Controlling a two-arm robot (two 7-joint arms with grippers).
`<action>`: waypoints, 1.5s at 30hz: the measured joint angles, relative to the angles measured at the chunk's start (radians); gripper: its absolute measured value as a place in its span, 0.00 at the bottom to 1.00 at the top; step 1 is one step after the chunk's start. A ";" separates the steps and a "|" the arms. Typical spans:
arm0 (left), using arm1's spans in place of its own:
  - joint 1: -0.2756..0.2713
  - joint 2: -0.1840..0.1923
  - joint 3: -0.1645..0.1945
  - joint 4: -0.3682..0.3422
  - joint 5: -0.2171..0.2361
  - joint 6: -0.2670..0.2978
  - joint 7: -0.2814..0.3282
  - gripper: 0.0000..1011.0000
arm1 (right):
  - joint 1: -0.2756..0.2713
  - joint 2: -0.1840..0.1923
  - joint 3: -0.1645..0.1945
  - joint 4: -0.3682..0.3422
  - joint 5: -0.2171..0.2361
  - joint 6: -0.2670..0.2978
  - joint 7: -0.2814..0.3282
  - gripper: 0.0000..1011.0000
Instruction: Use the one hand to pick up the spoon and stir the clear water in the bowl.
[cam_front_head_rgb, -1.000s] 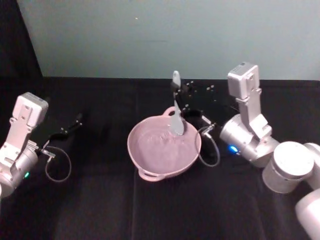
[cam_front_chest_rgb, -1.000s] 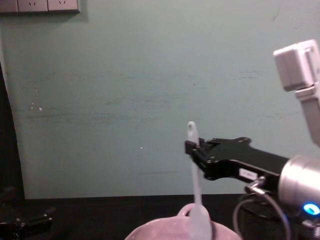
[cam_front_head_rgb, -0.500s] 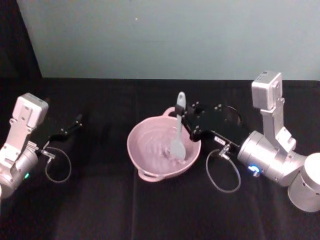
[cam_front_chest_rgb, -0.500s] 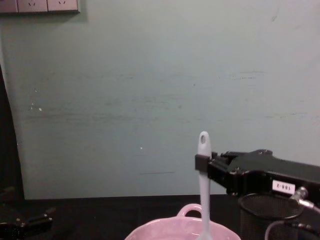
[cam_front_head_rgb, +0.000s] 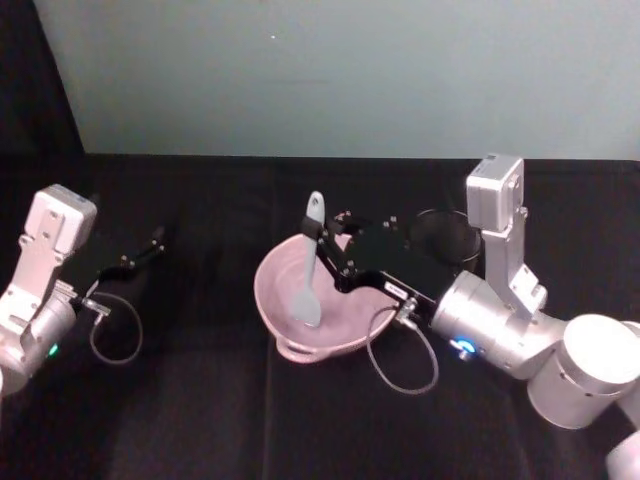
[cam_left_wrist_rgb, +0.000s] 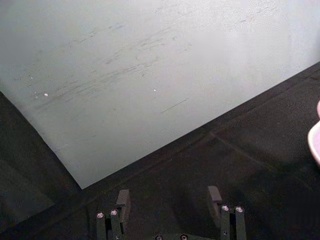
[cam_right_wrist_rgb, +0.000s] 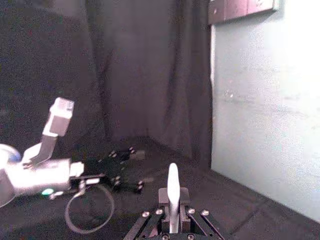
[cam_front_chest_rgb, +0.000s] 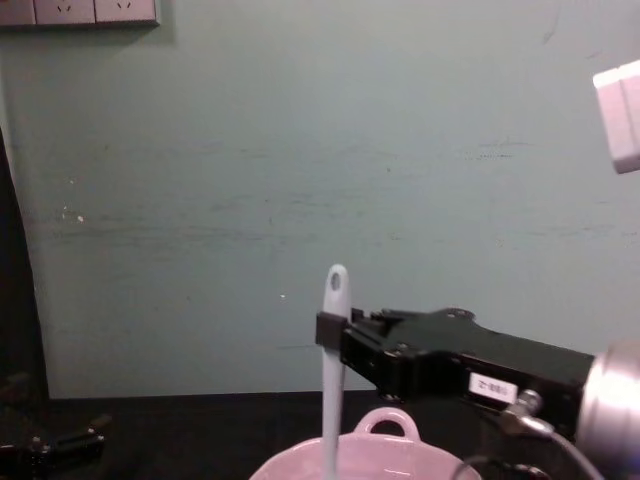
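stirring under way: the right gripper (cam_front_head_rgb: 318, 232) pinches the spoon (cam_front_head_rgb: 308, 272) high on its handle, just under the holed tip, fingers pressed together on the white plastic. the spoon hangs almost straight below the grip, its long axis near upright with a slight lean. its flat head sits inside the pink bowl (cam_front_head_rgb: 262, 290), toward the side nearer the robot's left. the water (cam_front_head_rgb: 335, 305) shows as no more than faint glints beside the head.

the arm reaches in from the right, across the bowl. seen from the chest, the gripper (cam_front_chest_rgb: 328, 330) sits well above the bowl (cam_front_chest_rgb: 400, 462) and the spoon (cam_front_chest_rgb: 333, 360) drops into it. any sweep probably has to keep the head inside the rim, since the left wall looks close.

only 1 arm is working. the left gripper (cam_front_head_rgb: 150, 245) rests well apart over the black cloth (cam_front_head_rgb: 300, 420), its fingers (cam_left_wrist_rgb: 122, 199) spread and empty. a black mesh cup (cam_front_head_rgb: 445, 230) stands behind the right arm.
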 joint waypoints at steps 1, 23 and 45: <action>0.000 0.000 0.000 0.000 0.000 0.000 0.000 1.00 | 0.004 -0.006 -0.001 0.010 -0.002 -0.012 -0.004 0.11; 0.000 0.000 0.000 0.000 0.000 0.000 0.000 1.00 | 0.046 -0.079 0.085 0.087 -0.075 -0.059 -0.124 0.11; 0.000 0.000 0.000 0.000 0.000 0.000 0.000 1.00 | 0.047 0.087 0.343 -0.161 0.311 0.401 -0.154 0.11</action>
